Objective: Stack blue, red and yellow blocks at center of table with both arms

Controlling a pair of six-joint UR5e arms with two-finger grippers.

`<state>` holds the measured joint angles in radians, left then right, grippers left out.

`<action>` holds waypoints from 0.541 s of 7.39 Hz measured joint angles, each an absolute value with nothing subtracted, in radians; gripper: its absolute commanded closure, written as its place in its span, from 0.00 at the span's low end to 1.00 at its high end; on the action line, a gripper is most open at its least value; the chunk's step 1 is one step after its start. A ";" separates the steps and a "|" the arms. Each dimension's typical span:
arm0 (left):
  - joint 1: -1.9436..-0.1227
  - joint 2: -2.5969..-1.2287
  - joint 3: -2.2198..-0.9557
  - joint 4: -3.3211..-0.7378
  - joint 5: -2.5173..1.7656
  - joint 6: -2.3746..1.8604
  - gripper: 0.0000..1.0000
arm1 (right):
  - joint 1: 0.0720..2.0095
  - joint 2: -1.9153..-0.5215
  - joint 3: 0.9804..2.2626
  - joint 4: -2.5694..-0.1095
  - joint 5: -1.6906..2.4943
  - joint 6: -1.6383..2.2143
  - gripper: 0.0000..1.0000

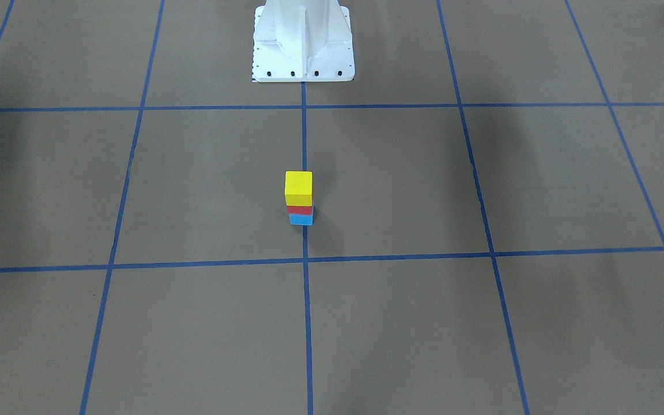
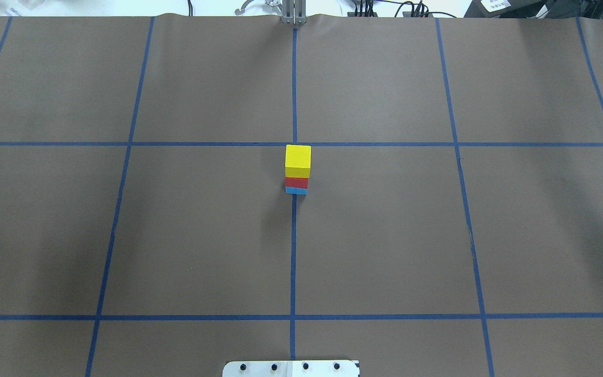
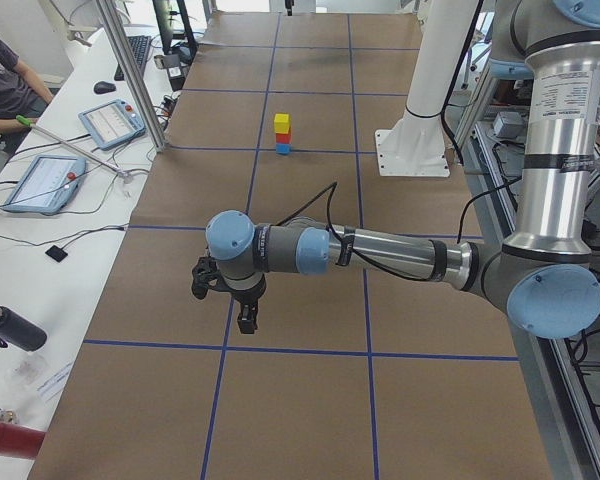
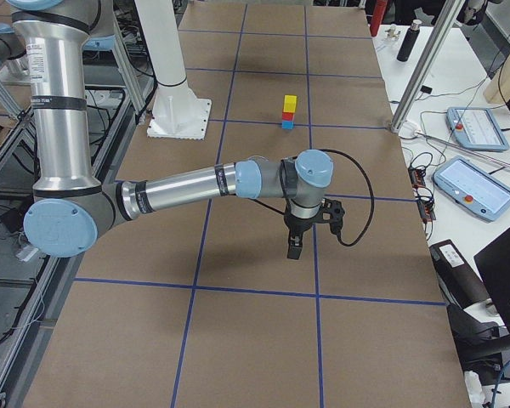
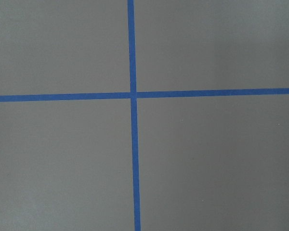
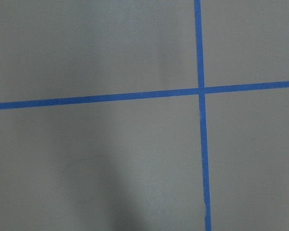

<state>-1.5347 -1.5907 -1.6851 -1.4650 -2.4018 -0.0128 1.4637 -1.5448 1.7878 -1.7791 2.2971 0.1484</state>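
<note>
Brown surface (image 2: 176, 235): yellow block (image 2: 298, 157) atop red block (image 2: 297, 183) atop blue block (image 2: 296, 190), looks done. Left end effector (image 3: 245, 321) and right end effector (image 4: 294, 248) hang clear, can't tell their grip; just stay off.

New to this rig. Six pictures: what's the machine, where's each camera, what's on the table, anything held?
A robot with two arms and a white base, at a table covered in brown paper with a grid of blue tape. Two pictures look down on the table, one from across it, one from behind the robot. Two are from the table's ends: one shows the left arm near, the other the right arm. Two come from wrist cameras and show only paper and tape. At the middle, three are stacked: blue block at the bottom, red block on it, yellow block on top. The left gripper and right gripper hang over bare paper, far from the stack, so neither holds a block. Open or shut: cannot tell.
</note>
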 measured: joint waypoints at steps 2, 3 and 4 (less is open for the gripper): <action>-1.534 -1.592 -1.679 -1.465 -2.402 -0.013 0.00 | 1.478 -1.559 1.787 -1.776 2.298 0.124 0.00; -1.534 -1.594 -1.677 -1.465 -2.402 -0.013 0.00 | 1.483 -1.567 1.787 -1.775 2.298 0.120 0.00; -1.535 -1.596 -1.676 -1.465 -2.402 -0.012 0.00 | 1.485 -1.574 1.786 -1.774 2.296 0.118 0.00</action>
<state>-1.5346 -1.5956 -1.6759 -1.4647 -2.4019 -0.0124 1.4850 -1.5740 1.7861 -1.7737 2.2959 0.1185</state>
